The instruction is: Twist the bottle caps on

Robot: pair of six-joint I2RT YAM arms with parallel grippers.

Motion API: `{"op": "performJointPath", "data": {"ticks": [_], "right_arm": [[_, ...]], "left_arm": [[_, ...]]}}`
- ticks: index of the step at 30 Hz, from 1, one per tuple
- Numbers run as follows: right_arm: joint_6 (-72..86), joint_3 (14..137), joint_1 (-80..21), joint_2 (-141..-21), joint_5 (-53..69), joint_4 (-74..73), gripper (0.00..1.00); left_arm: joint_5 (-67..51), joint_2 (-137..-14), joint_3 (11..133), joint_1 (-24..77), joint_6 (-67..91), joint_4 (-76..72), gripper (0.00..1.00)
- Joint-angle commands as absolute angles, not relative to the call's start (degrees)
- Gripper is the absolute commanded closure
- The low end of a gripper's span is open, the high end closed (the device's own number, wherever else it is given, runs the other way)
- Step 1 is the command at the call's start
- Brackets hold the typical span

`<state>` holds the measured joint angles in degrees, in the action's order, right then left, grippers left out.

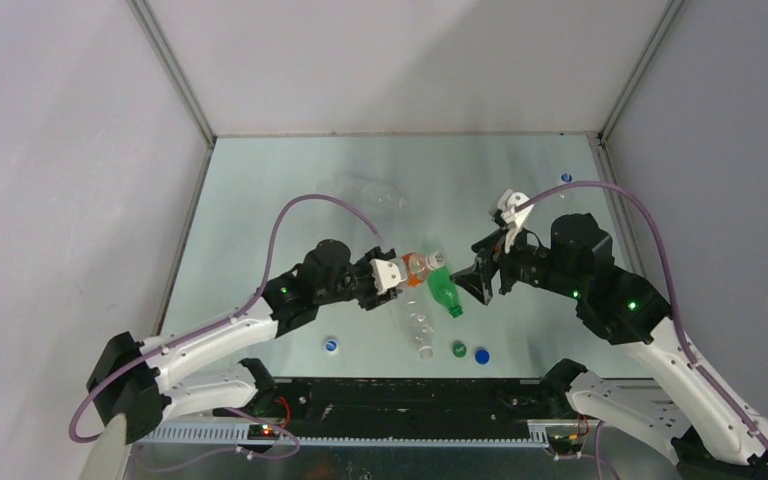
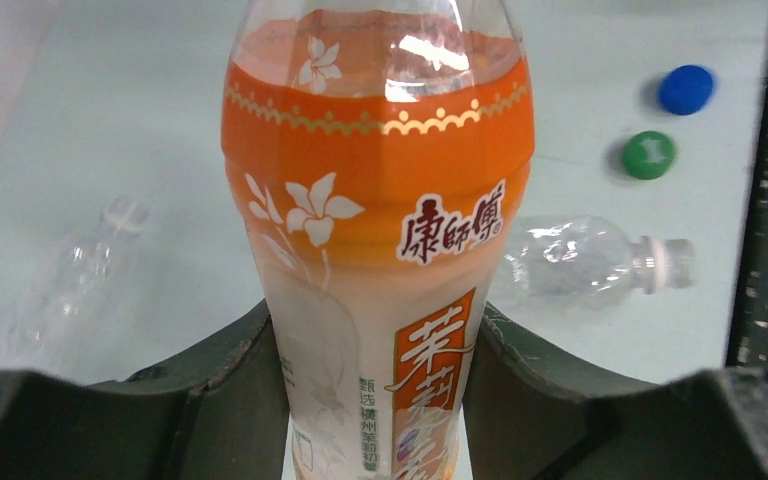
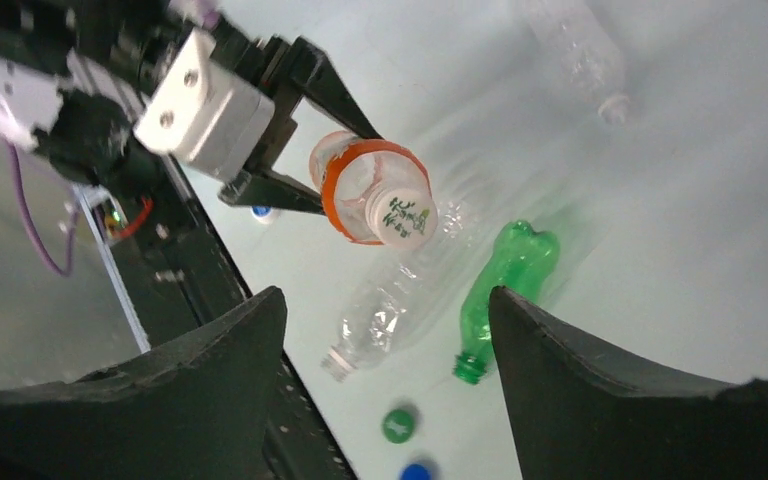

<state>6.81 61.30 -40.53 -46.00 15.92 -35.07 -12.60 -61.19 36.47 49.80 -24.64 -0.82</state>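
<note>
Orange bottle [image 2: 380,230] (white-capped) clamped in left pincer [image 2: 375,385] | right pincer [image 3: 385,330] spread

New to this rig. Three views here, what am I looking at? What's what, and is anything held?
Two robot arms are bolted at the table's near edge. The wide picture looks down from above and behind them; the other two come from a camera on each wrist.

The left gripper is shut on the orange bottle, which already carries a white cap. The right gripper is open and empty, facing that bottle.

On the table lie a green bottle with no cap, a clear bottle beside it, and another clear bottle further back. Loose caps: green, blue, blue-and-white, plus one in the far right corner.
</note>
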Motion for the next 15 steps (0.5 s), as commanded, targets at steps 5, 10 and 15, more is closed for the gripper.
{"op": "performJointPath", "data": {"ticks": [5, 10, 15], "right_arm": [[-17.09, 65.19, -39.94, -47.99, 29.43, -40.11, 0.32], [-20.19, 66.37, -39.98, -49.19, 31.01, -41.34, 0.37], [-21.26, 66.42, -39.98, -49.7, 31.39, -41.27, 0.42]], "left_arm": [[-27.65, -62.03, 45.34, 49.22, -29.21, 10.56, 0.76], [-29.39, -63.28, 47.86, 49.3, -30.06, 13.21, 0.75], [-30.97, -64.07, 49.0, 49.37, -30.82, 14.2, 0.75]]}}
